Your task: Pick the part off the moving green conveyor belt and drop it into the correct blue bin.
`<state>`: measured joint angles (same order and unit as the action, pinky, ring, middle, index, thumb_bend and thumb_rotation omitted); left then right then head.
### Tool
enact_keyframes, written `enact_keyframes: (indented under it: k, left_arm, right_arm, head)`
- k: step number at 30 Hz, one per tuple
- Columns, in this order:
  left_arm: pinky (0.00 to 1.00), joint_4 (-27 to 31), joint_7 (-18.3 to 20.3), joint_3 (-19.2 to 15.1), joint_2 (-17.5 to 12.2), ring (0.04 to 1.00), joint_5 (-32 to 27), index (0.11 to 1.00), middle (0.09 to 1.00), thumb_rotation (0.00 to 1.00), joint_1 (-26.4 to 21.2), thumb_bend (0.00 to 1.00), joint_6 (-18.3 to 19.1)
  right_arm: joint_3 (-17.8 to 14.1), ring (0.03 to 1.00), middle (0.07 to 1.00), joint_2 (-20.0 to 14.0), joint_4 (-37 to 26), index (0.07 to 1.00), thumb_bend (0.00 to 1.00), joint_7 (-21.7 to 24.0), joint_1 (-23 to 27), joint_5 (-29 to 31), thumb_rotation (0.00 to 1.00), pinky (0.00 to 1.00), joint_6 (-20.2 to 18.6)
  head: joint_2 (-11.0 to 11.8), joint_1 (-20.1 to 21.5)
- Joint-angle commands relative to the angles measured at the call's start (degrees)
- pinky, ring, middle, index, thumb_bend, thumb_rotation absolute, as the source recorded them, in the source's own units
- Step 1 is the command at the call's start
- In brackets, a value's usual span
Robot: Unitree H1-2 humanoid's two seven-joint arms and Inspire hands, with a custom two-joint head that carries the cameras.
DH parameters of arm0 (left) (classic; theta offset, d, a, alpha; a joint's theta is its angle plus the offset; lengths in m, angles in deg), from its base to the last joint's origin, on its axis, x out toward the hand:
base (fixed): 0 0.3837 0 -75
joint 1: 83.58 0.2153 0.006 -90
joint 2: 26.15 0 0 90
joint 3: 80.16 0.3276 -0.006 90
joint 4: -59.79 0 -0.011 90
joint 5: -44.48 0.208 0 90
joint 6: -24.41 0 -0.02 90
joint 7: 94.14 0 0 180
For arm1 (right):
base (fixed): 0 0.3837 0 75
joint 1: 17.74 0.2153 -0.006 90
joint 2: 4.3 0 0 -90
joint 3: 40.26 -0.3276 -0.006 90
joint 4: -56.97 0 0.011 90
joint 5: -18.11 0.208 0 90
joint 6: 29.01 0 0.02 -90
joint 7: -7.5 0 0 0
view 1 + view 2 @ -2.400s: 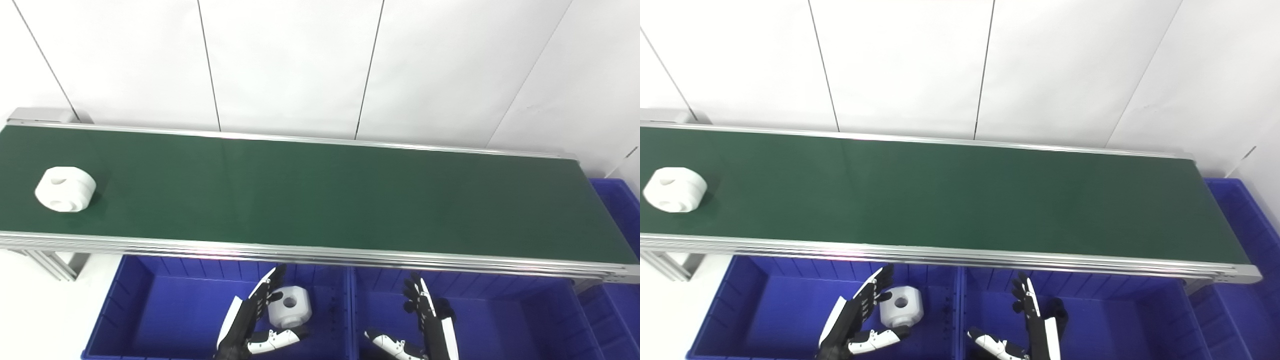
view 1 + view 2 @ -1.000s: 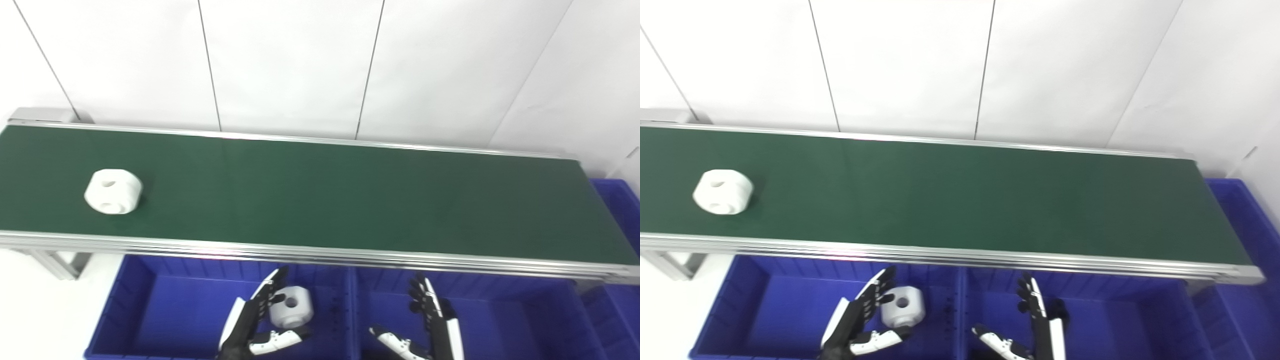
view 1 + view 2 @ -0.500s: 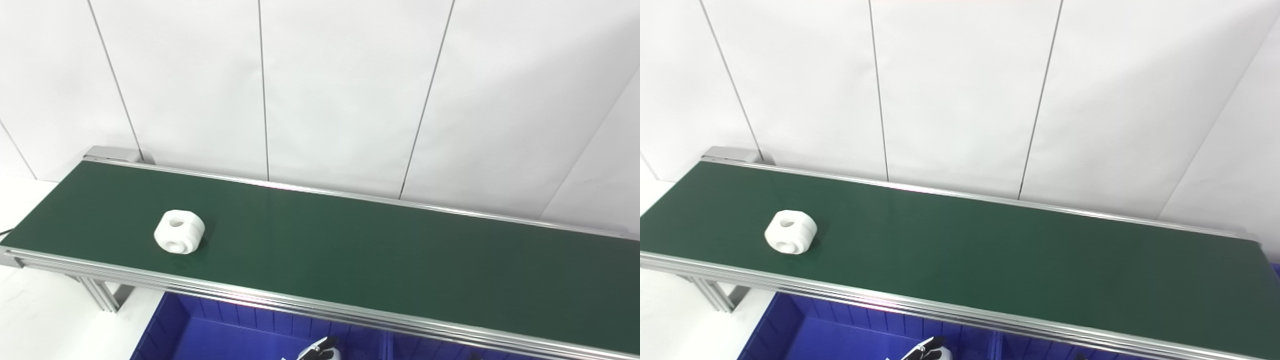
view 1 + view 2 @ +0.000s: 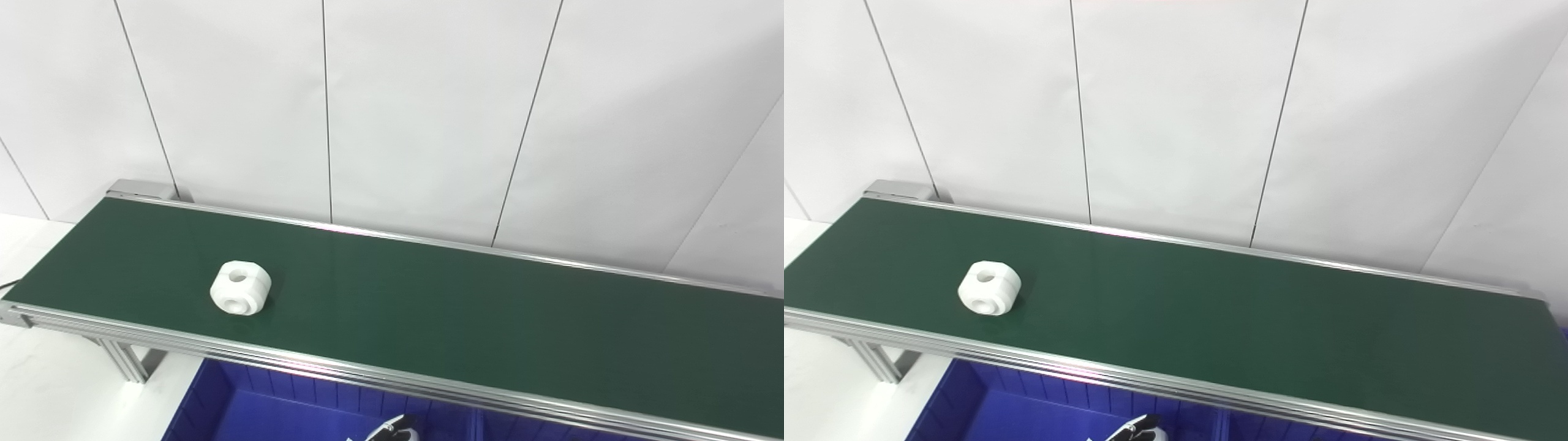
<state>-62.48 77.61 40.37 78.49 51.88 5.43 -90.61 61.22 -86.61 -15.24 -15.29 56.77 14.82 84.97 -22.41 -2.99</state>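
A white round part (image 4: 241, 288) with holes in its top and side lies on the green conveyor belt (image 4: 465, 318), toward the belt's left end and near its front edge. It also shows in the right eye view (image 4: 989, 288). Only the black and white fingertips of my left hand (image 4: 391, 430) show at the bottom edge, over the left blue bin (image 4: 275, 401), far from the part. How that hand stands is cut off. My right hand is out of the picture.
The belt's aluminium front rail (image 4: 367, 370) runs between the belt and the bins below. A metal leg frame (image 4: 125, 361) stands under the belt's left end. A white panelled wall (image 4: 392, 110) rises behind the belt.
The camera has tilted up and turned left, so both hands and most of the bins dropped out of the picture. The white part has travelled right along the belt.
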Motion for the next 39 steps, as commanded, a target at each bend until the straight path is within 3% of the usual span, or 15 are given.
enact_keyframes:
  k: [1, 4, 8, 13, 15, 19, 20, 23, 27, 30, 39]
  left_arm:
    - [0.77, 3.9, -1.0, 0.2, -0.9, 0.865, -0.4, 0.854, 0.898, 0.36, -0.4, 0.79, -1.9]
    - [0.77, 10.0, 0.3, -0.2, -2.3, 0.87, -1.4, 0.853, 0.902, 0.32, 1.1, 0.78, -1.9]
    - [0.78, 17.2, 1.5, -1.2, -4.0, 0.88, -2.2, 0.863, 0.908, 0.33, 2.5, 0.79, -1.9]
    - [0.81, 29.0, 3.9, -6.6, -6.8, 0.889, -3.6, 0.889, 0.921, 0.41, 1.2, 0.8, -1.9]
    - [0.84, 32.2, 4.9, -9.9, -7.8, 0.909, -3.3, 0.923, 0.944, 0.49, -0.7, 0.76, -1.8]
    - [0.85, 35.6, 7.1, -15.6, -9.8, 0.916, -2.3, 0.935, 0.952, 0.49, -4.8, 0.7, 0.4]
    - [0.85, 35.8, 8.1, -16.8, -10.9, 0.918, -3.0, 0.934, 0.954, 0.48, -6.5, 0.69, 1.8]
    - [0.86, 35.4, 10.7, -19.4, -12.9, 0.924, -3.9, 0.936, 0.96, 0.47, -9.8, 0.7, 4.9]
    - [0.87, 31.7, 14.3, -21.7, -15.8, 0.949, -3.8, 0.933, 0.978, 0.46, -15.2, 0.74, 8.6]
    - [0.88, 27.8, 15.9, -22.3, -16.9, 0.963, -2.3, 0.936, 0.978, 0.43, -18.6, 0.74, 8.7]
    - [0.91, 15.6, 17.0, -21.1, -19.3, 0.957, 8.0, 0.942, 0.964, 0.38, -27.8, 0.75, 10.7]
  right_arm:
    - [-0.2, 0.986, 1.0, -0.2, -0.6, 1.0, 0.51, -0.2, 0.5, -0.8, 0.18, 1.0, 3.0]
    - [0.0, 0.967, 0.984, 0.0, -1.0, 1.0, 0.54, -0.5, 0.4, -1.1, 0.2, 1.0, 3.0]
    - [0.8, 0.941, 0.959, -0.3, -2.1, 1.0, 0.56, -1.4, 0.2, -2.2, 0.24, 0.96, 3.0]
    - [2.7, 0.896, 0.916, -0.5, -3.4, 0.962, 0.64, -5.8, 0.6, -5.1, 0.26, 0.89, 3.0]
    - [3.3, 0.874, 0.891, -0.4, -4.0, 0.94, 0.71, -7.8, 0.7, -6.5, 0.34, 0.88, 3.0]
    - [4.8, 0.88, 0.894, -0.8, -5.6, 0.936, 0.73, -9.6, 0.9, -6.9, 0.36, 0.88, 3.0]
    - [5.2, 0.883, 0.897, -0.8, -6.0, 0.938, 0.73, -10.2, 1.0, -7.1, 0.36, 0.88, 3.0]
    - [5.9, 0.88, 0.897, -1.1, -6.5, 0.938, 0.75, -11.9, 1.1, -8.6, 0.39, 0.88, 3.0]
    - [6.9, 0.859, 0.886, -1.7, -6.9, 0.932, 0.76, -14.4, 1.8, -10.8, 0.41, 0.87, 3.0]
    - [7.0, 0.851, 0.882, -1.9, -7.3, 0.929, 0.78, -14.7, 2.1, -10.7, 0.43, 0.86, 3.0]
    - [9.7, 0.835, 0.874, -3.7, -7.3, 0.907, 0.81, -18.0, 3.9, -9.3, 0.41, 0.82, 3.0]
  head:
    - [-0.1, 0.6]
    - [-0.8, 2.6]
    - [-3.5, 6.0]
    - [-7.8, 10.9]
    - [-9.6, 11.9]
    - [-11.1, 12.2]
    - [-12.3, 12.5]
    - [-13.2, 12.5]
    - [-15.7, 12.8]
    - [-18.0, 12.2]
    - [-18.5, 10.7]
